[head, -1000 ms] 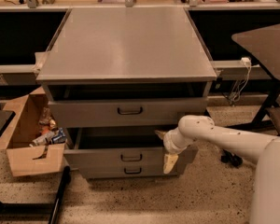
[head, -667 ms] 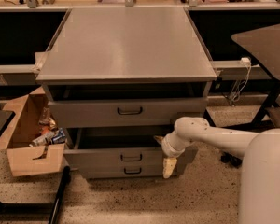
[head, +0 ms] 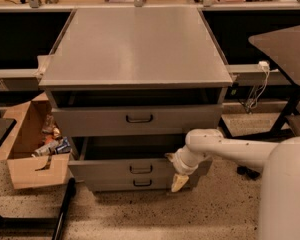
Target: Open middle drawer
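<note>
One pincer (head: 175,170) at right end of the middle drawer (head: 115,169).

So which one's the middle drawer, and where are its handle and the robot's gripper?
middle drawer (head: 105,170): camera view, left part of its grey front panel.
handle (head: 141,169): camera view, middle of the dark loop.
gripper (head: 174,171): camera view, arm's tip at the drawer's right end.

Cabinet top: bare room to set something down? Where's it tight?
Cabinet top is bare, front lip to back edge. Floor before the middle drawer is open. Crowded: that drawer's right corner, where the gripper sits, and the cardboard box at left.
</note>
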You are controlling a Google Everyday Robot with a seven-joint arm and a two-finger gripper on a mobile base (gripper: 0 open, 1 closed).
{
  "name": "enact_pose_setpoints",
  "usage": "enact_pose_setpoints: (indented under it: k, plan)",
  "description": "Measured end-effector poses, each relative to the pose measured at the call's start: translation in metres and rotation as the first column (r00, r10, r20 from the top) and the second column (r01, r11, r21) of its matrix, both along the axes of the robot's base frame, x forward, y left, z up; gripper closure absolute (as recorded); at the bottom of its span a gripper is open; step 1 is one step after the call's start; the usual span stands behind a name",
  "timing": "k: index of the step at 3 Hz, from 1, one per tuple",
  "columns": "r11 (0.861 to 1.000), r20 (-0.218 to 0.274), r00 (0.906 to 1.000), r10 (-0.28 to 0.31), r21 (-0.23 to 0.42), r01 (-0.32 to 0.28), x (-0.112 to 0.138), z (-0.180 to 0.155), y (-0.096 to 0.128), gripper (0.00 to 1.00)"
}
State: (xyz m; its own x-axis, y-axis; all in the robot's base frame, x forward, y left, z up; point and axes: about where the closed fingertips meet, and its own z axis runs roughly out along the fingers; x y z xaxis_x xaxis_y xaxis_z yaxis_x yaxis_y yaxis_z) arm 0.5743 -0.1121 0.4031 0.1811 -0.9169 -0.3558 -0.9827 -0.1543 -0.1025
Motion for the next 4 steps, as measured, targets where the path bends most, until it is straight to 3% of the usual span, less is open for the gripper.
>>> enact_pose_setpoints:
  k: [1,2,3,4]
  plan:
    - [1.0,-0.034,0.9994,-0.008,0.006,0.008,-0.021,0.007,-0.002,0.49]
    - [1.0,-0.061,0.998,-0.015,0.015,0.016,-0.029,0.01,-0.003,0.8]
    - [1.0,-0.061,0.998,-0.015,0.015,0.016,-0.028,0.014,-0.003,1.0]
    - [1.0,-0.061,0.998,-0.015,0.015,0.016,-0.026,0.017,-0.002,1.0]
